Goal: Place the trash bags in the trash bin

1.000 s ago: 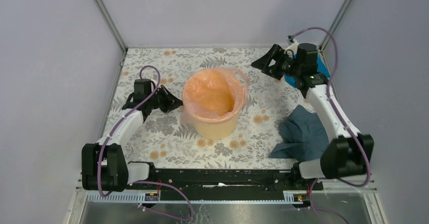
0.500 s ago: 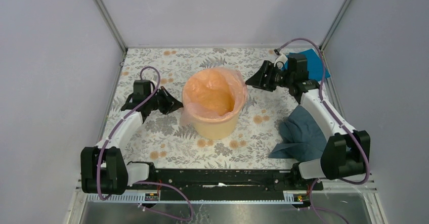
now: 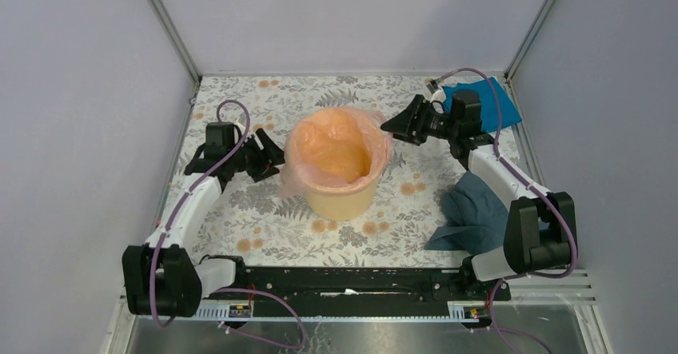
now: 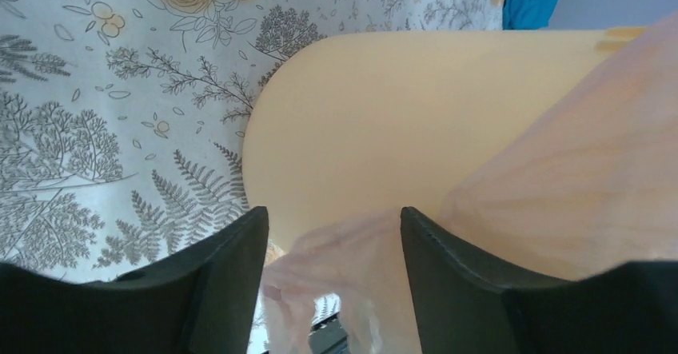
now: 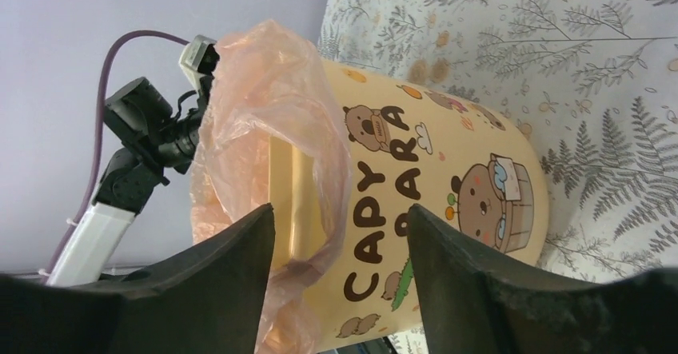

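surface: floral-print table cover [image 3: 240, 210], plain grey walls [image 3: 80, 90] on three sides.
trash bag [image 3: 332, 150]: pale-pink film sitting in the mouth of the bin and bulging up inside. I see its edge folded over the rim on the left and far-right sides, with a loose flap hanging down the left wall.
trash bin [image 3: 344, 202]: yellow-orange bucket, upright, mid-table. Cartoon animals and lettering show on the side my right wrist view faces.
left gripper [image 3: 270, 156]: raised near rim height, just beside the bin's left wall, fingers spread. On my left wrist view the hanging flap lies in the gap, but I see no pinch on it, so I read it as released.
right gripper [image 3: 392, 124]: at the far-right of the rim, pointed at the folded-over film, fingers closing with the film between them. Whether it touches the film I cannot tell.
blue cloth [image 3: 492, 102]: flat in the far-right corner, behind the right gripper.
grey-blue cloth [image 3: 480, 210]: crumpled near the right edge, well apart from the bin.
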You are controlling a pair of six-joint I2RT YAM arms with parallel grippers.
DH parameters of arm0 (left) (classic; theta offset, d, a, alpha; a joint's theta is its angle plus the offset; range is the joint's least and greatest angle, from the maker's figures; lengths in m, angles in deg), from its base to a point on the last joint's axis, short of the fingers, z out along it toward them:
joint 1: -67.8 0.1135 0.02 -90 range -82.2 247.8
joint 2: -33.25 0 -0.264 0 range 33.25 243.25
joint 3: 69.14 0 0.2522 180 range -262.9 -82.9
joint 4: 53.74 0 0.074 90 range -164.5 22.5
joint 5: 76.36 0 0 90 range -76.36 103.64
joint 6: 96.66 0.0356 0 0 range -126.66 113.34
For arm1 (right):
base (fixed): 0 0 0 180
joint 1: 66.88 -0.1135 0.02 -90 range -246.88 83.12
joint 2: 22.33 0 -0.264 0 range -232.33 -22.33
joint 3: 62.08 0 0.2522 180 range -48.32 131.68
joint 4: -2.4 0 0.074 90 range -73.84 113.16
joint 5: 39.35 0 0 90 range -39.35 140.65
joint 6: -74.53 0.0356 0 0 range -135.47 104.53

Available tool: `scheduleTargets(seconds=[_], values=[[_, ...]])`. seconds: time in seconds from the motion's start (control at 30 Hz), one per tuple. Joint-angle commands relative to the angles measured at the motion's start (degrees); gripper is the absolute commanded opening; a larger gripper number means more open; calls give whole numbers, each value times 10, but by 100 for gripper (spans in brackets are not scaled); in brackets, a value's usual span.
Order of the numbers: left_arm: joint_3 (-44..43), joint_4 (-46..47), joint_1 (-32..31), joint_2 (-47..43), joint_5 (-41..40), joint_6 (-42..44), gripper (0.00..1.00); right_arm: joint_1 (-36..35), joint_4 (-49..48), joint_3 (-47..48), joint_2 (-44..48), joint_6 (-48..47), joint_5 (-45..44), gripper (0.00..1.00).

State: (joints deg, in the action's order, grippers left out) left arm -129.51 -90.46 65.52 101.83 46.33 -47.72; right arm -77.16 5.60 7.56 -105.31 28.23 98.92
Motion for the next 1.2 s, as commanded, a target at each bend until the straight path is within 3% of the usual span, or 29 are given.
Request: scheduleTargets(seconds=[0.0,0.1,0.2,0.3,0.4,0.6,0.83,0.9,1.17], values=[[-47,-74,3,-79,-80,32,76,-1,-85,-11,-8,46,31,62],[-63,-140,3,-125,-145,44,98,-1,-68,-23,-1,29,6,47],[-52,-172,3,-176,-168,31,99,-1,-66,-32,1,24,-7,31],[-18,-169,3,-210,-141,1,96,-1,-72,-39,-2,25,-11,18],[20,-146,3,-212,-91,-25,90,-1,-78,-47,-1,28,-19,14],[108,-41,-1,-179,33,-68,98,-1,-77,-58,5,24,-27,12],[154,79,-51,-134,49,-126,96,-1,-76,-62,12,21,-34,9],[162,108,-67,-117,42,-140,90,-1,-76,-63,12,21,-36,7],[167,130,-77,-51,-23,-124,37,-1,-65,-86,2,-3,-61,0]])
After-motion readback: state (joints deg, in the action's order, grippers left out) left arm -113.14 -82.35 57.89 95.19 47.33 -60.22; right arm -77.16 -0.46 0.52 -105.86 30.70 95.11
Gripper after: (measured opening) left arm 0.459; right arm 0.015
